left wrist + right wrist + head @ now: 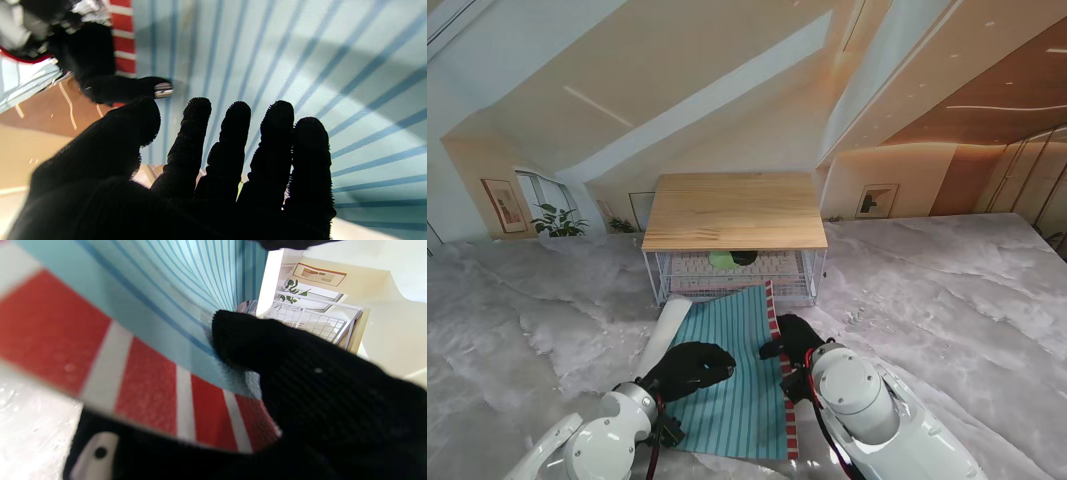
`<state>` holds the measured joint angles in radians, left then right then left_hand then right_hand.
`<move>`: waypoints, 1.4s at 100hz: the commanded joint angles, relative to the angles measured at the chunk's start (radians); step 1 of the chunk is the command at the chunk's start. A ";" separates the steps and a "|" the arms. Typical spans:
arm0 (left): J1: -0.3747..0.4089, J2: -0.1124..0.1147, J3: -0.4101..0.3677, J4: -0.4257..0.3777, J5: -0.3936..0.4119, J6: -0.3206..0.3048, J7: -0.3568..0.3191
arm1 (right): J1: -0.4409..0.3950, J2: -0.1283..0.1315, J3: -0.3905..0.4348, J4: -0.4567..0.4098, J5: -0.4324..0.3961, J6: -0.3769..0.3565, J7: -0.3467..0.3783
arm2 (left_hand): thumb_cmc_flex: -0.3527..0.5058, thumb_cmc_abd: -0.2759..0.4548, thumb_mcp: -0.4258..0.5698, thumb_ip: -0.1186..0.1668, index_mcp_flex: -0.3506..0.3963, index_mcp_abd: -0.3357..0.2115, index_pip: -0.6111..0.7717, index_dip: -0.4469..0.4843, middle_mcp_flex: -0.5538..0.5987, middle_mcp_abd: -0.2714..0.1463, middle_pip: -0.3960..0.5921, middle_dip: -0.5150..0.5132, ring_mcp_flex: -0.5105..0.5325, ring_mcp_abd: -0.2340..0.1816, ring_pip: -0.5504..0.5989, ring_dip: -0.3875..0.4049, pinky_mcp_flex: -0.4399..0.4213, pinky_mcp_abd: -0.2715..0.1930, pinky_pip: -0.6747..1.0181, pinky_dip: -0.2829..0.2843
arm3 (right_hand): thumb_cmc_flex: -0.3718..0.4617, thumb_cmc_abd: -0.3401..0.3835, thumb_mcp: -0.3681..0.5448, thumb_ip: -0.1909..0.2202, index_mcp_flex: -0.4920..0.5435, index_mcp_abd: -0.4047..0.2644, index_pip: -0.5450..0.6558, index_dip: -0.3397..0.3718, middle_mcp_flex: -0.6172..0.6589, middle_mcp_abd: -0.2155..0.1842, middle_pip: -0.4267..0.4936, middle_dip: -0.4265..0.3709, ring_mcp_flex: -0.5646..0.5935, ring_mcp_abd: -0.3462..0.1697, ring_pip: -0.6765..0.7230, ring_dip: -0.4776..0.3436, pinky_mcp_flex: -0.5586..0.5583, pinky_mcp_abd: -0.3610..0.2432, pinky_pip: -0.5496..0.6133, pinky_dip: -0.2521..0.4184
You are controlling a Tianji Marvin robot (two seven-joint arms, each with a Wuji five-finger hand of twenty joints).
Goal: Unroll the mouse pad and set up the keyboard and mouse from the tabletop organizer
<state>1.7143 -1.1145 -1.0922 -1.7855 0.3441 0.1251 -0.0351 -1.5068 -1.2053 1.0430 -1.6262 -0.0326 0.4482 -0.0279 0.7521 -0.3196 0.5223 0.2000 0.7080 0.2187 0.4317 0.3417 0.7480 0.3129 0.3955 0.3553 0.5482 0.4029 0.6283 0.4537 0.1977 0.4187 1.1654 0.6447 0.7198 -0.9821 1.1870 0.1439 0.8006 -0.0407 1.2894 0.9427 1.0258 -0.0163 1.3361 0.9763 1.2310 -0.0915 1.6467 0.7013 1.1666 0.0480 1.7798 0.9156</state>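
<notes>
The teal striped mouse pad [732, 375] with a red-and-white border lies partly unrolled in front of me; its still-rolled white end [665, 333] rests along its left side. My left hand [689, 368] hovers open over the pad [300, 50], fingers [233, 146] apart. My right hand [795, 338] is shut on the pad's red-striped right edge [143, 386], thumb [240, 336] on top and the other fingers underneath. The keyboard [692, 270] and a green and black mouse [732, 258] sit in the organizer's wire basket.
The organizer [735, 210] has a wooden top over a white wire basket [807, 285] and stands just beyond the pad's far edge. Marbled grey table surface [947, 300] spreads on both sides.
</notes>
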 commanded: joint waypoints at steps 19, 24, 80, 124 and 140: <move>-0.049 -0.003 0.026 0.075 0.055 0.039 -0.014 | -0.026 0.011 0.016 -0.023 -0.015 -0.005 0.023 | -0.020 0.040 -0.028 0.011 -0.006 -0.017 -0.022 -0.003 -0.004 -0.037 -0.013 -0.018 -0.066 -0.035 -0.023 -0.028 -0.047 -0.047 -0.045 -0.035 | 0.057 0.020 0.075 0.038 0.057 -0.011 0.028 0.010 -0.004 0.214 0.054 0.055 0.094 -0.273 0.044 0.025 0.050 -0.186 0.299 0.036; -0.052 -0.006 0.024 0.084 0.064 0.043 -0.003 | -0.028 0.013 0.019 -0.026 -0.017 -0.006 0.026 | -0.024 0.044 -0.030 0.013 -0.011 -0.018 -0.022 -0.003 -0.007 -0.039 -0.011 -0.018 -0.074 -0.035 -0.025 -0.030 -0.055 -0.049 -0.049 -0.038 | 0.058 0.021 0.075 0.038 0.057 -0.011 0.028 0.010 -0.004 0.214 0.054 0.055 0.094 -0.273 0.044 0.025 0.050 -0.187 0.300 0.035; -0.012 -0.012 -0.097 0.107 0.198 0.067 0.089 | -0.078 0.031 0.070 -0.066 -0.055 -0.016 0.053 | -0.036 0.052 -0.051 0.029 -0.046 -0.028 -0.014 -0.009 -0.045 -0.056 -0.018 -0.021 -0.182 -0.043 -0.068 -0.050 -0.168 -0.080 -0.114 -0.080 | 0.057 0.022 0.075 0.040 0.057 -0.011 0.029 0.010 -0.004 0.215 0.054 0.055 0.094 -0.272 0.044 0.027 0.051 -0.185 0.304 0.034; -0.005 -0.021 -0.135 0.139 0.211 0.097 0.138 | -0.128 0.044 0.119 -0.111 -0.080 -0.038 0.068 | -0.040 0.053 -0.057 0.031 -0.059 -0.030 -0.008 -0.013 -0.055 -0.079 -0.013 -0.016 -0.205 -0.047 -0.076 -0.053 -0.189 -0.089 -0.123 -0.098 | 0.058 0.023 0.076 0.042 0.057 -0.011 0.029 0.010 -0.003 0.215 0.054 0.055 0.094 -0.270 0.045 0.028 0.051 -0.185 0.307 0.034; 0.018 -0.027 -0.162 0.123 0.209 0.069 0.168 | -0.152 0.056 0.147 -0.134 -0.098 -0.041 0.097 | -0.042 0.053 -0.057 0.031 -0.061 -0.030 -0.007 -0.014 -0.054 -0.080 -0.011 -0.016 -0.203 -0.045 -0.074 -0.052 -0.186 -0.087 -0.119 -0.099 | 0.058 0.023 0.075 0.043 0.056 -0.005 0.028 0.010 -0.003 0.218 0.054 0.055 0.094 -0.269 0.046 0.029 0.051 -0.185 0.308 0.033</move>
<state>1.7179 -1.1377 -1.2471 -1.6471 0.5535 0.2093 0.1441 -1.6420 -1.1594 1.1821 -1.7430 -0.1232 0.4116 0.0504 0.7286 -0.2940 0.4799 0.2007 0.6643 0.2061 0.4149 0.3389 0.7167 0.2622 0.3756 0.3462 0.3782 0.3777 0.5563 0.4025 0.0279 0.3482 1.0432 0.5500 0.7198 -0.9821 1.1871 0.1439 0.8006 -0.0406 1.2856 0.9433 1.0258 -0.0163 1.3359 0.9770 1.2310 -0.0954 1.6468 0.7038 1.1682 0.0445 1.7801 0.9156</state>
